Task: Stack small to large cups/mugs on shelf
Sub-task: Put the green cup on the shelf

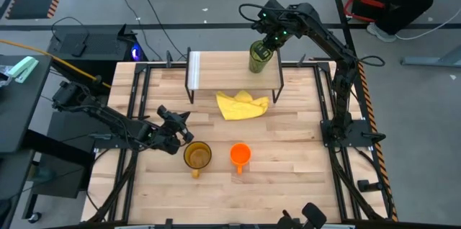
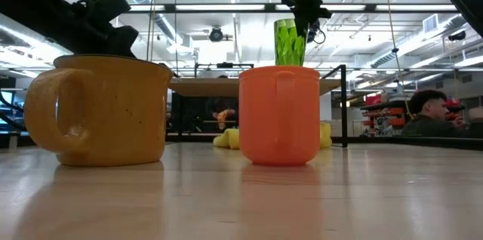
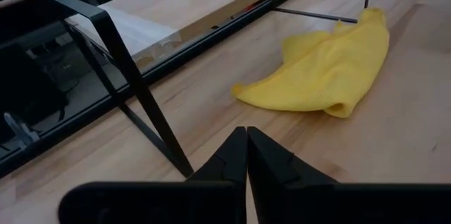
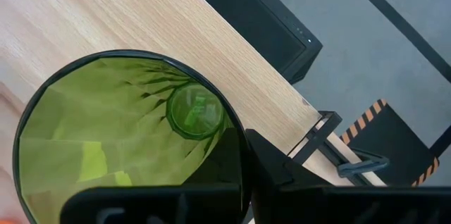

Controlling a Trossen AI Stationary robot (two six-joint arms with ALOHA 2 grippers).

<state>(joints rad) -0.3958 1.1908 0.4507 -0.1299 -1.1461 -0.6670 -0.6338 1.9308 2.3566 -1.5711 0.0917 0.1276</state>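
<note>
While the right gripper (image 1: 265,47) pinches the tumbler's (image 1: 259,57) rim, fingers closed on it, the tumbler stands on the shelf's (image 1: 223,68) right end. Placing looks nearly done; next comes release. The left gripper (image 1: 178,137), fingers together and empty, waits left of the amber mug (image 1: 197,155); the orange mug (image 1: 240,155) stands to its right.

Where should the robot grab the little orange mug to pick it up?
Best guess: come straight down on the small orange plastic mug and pinch its rim. It stands upright with its mouth open upward, and its handle points toward the table's front edge. The wider amber-yellow mug stands apart on its left, so the rim's right side looks freest.
</note>
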